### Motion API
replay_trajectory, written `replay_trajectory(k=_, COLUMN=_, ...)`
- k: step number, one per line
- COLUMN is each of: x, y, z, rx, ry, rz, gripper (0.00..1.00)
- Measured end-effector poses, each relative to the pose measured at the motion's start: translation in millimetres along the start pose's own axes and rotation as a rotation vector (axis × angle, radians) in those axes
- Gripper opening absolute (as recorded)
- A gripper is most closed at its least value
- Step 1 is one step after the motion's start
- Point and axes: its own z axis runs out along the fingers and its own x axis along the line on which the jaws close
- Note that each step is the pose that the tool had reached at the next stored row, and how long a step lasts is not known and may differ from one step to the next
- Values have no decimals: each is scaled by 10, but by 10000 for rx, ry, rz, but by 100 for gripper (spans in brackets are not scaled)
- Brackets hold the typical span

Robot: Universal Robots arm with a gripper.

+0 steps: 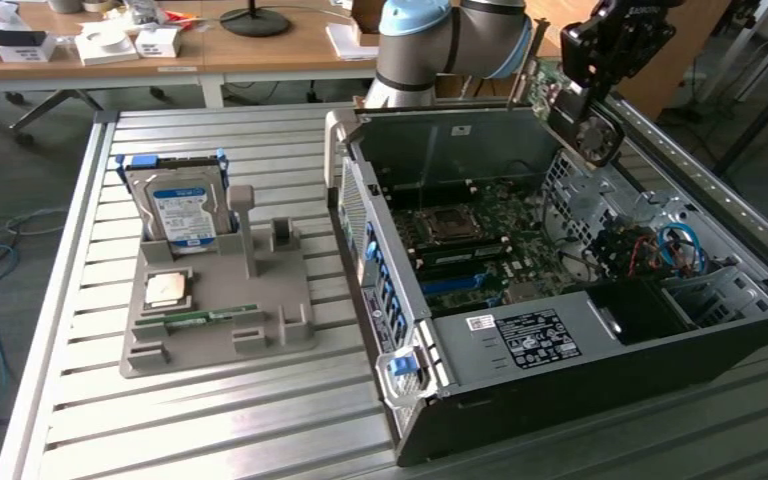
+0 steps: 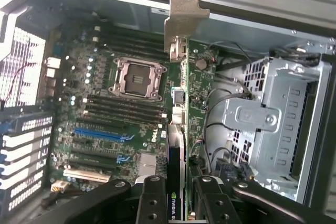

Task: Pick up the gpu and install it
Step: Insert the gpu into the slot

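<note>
I'm holding the gpu (image 2: 176,156) edge-on, gripper (image 2: 179,205) jaws clamped on its board, hanging it above the mobo (image 2: 105,108) in the open pc case (image 1: 531,340), prob. so it's clearing the walls.

Shows a silver-grey tubular arm (image 1: 484,45) with pale blue joint caps (image 1: 418,22). Ends in a black gripper (image 2: 181,184), glossy curved outer links (image 2: 89,203) flanking two flat black fingers (image 2: 152,200) dotted with small round screw holes down their faces.
</note>
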Motion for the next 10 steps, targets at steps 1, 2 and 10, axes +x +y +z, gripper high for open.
replay_trajectory(k=1, x=0, y=0, z=0, rx=-3, ry=6, rz=-128, gripper=26)
replay_trajectory(k=2, x=0, y=0, z=0, rx=-6, ry=12, rz=-256, gripper=26)
replay_trajectory(k=10, x=0, y=0, z=0, rx=-31, ry=63, rz=-1345, gripper=26)
